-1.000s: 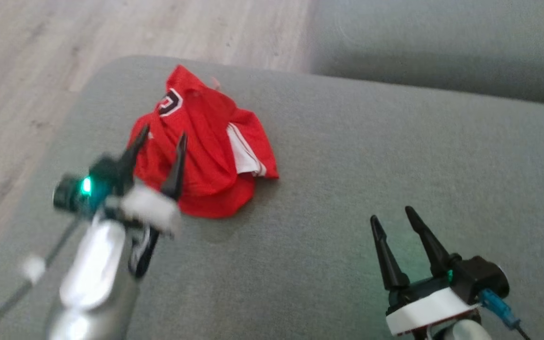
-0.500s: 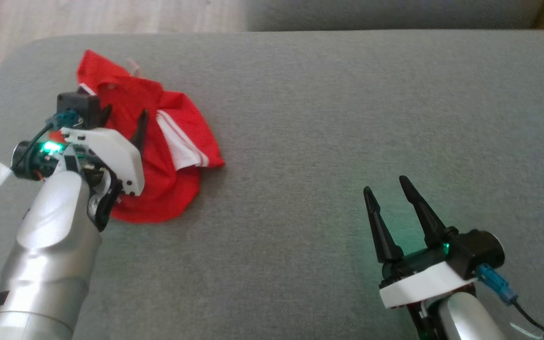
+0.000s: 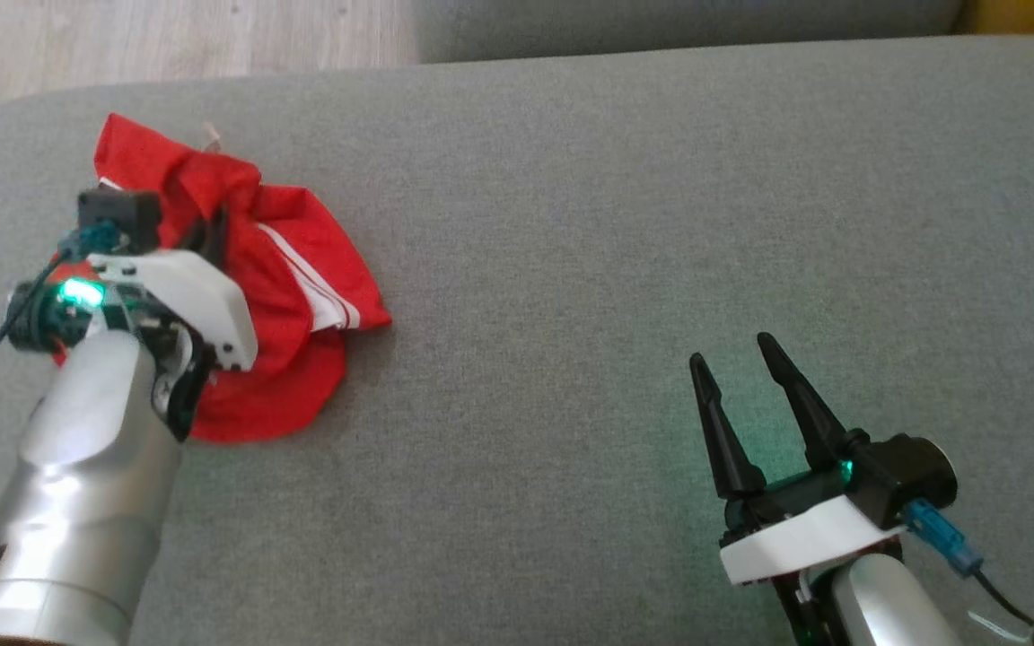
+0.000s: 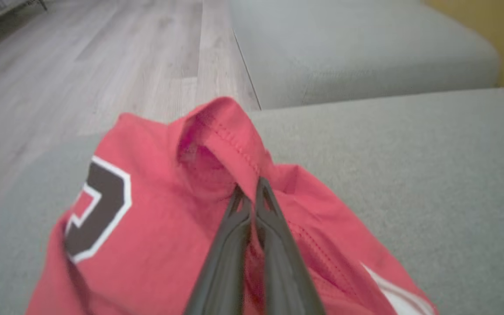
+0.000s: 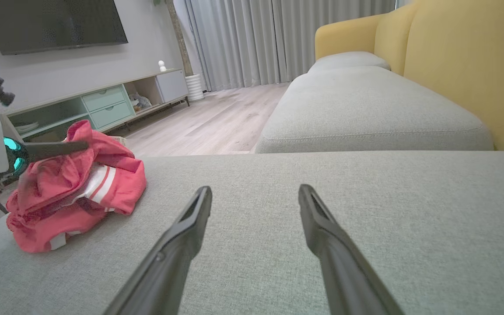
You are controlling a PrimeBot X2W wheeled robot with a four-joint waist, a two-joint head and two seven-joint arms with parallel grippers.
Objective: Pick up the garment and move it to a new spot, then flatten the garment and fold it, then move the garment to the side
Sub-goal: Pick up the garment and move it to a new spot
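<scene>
A crumpled red garment with white stripes and a black-and-white letter patch lies on the left part of the grey cushion. My left gripper reaches into its top and is shut on a raised fold of the red fabric; in the left wrist view the two fingers stand together with cloth pinched between them. The garment also sits at the left of the right wrist view. My right gripper hovers open over bare cushion well to the right, with nothing between its fingers.
The cushion's rounded left edge drops to a wooden floor. A second grey cushion lies beyond, with a yellow sofa back on the right. A low TV cabinet stands across the room.
The head camera has shifted, so the whole picture moved. My left gripper went from open over the garment to shut on a fold of it. The right gripper stayed open but shifted and turned a little.
</scene>
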